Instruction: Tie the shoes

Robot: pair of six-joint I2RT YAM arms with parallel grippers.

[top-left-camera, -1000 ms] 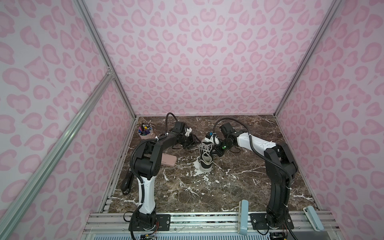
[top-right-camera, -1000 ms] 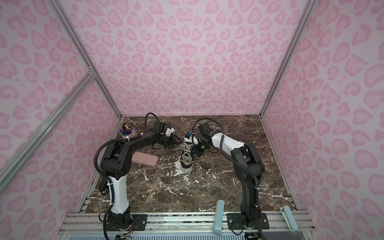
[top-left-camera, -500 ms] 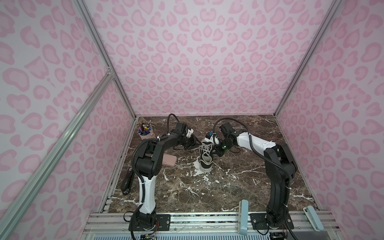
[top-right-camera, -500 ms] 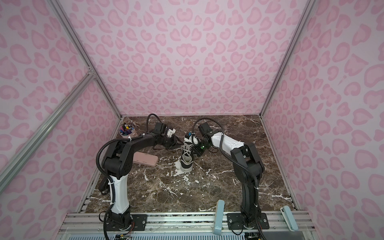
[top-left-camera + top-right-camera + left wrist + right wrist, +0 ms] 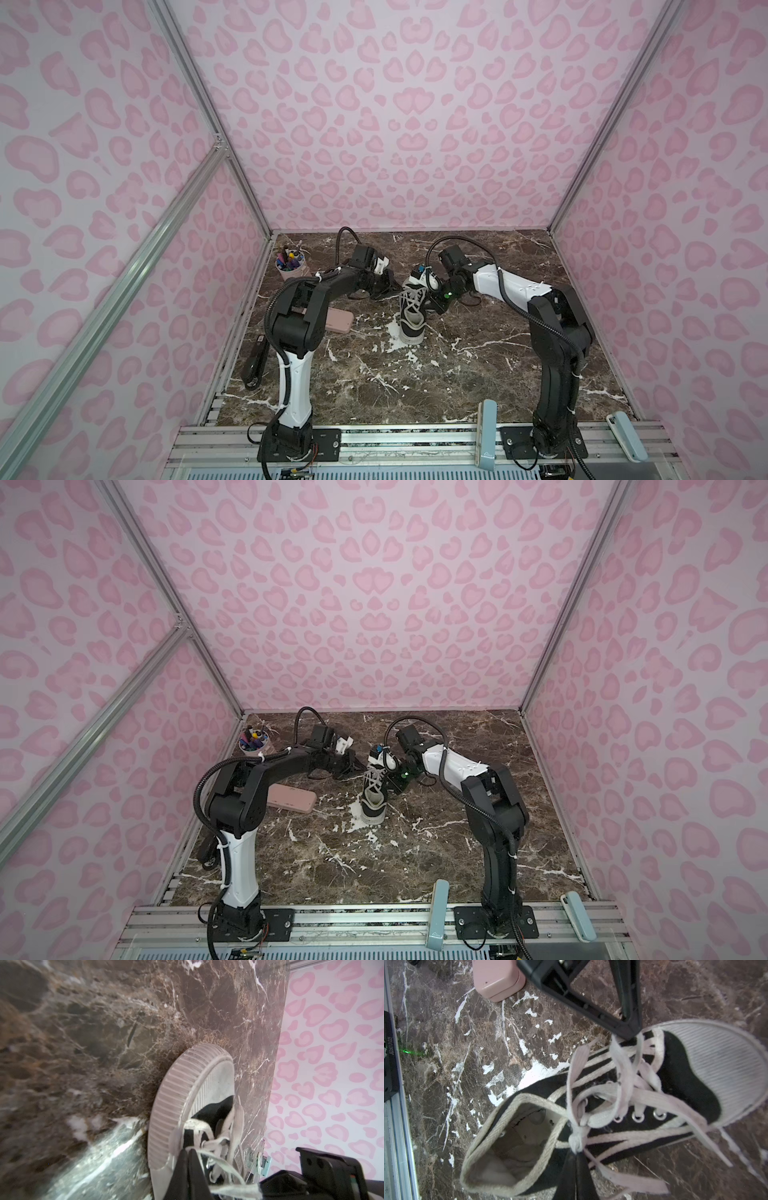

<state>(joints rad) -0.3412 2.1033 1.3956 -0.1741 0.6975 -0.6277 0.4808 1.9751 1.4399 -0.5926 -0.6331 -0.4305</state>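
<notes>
Right wrist view: the shoe [image 5: 602, 1105] stands on its sole on the desk [image 5: 467, 1053]. Its white laces [image 5: 623, 1076] cross loosely over the tongue, and the free ends trail over the side onto the marble.
Shoe, place: mid-desk in both top views, heel toward the rail, between the left pincer [image 5: 390, 281] and the right pincer [image 5: 434, 302]. The pink case [image 5: 338, 322] lies apart from it on the left arm's side.
Left pincer, change: a second ago its jaws stood partly apart beside the lacing. Now they have closed fully, and the tips appear pinched on a lace strand at the toe end of the eyelet rows. The left wrist view shows a strand running out from between the tips.
Right pincer, change: none. It stays clamped on the laces just under the small knot [image 5: 576, 1142] by the collar.
Shoe, change: it has not shifted over the last second.
Meaning for the task: each arm now seems to hold a lace, which the tying needs. No bow shows yet, only the small knot, so most of the tying probably remains.
Next move, judged: draw the two strands apart or form a loop, gently.
Risk: the shoe is light and held only by its laces, so a hard pull may drag or tip it.
</notes>
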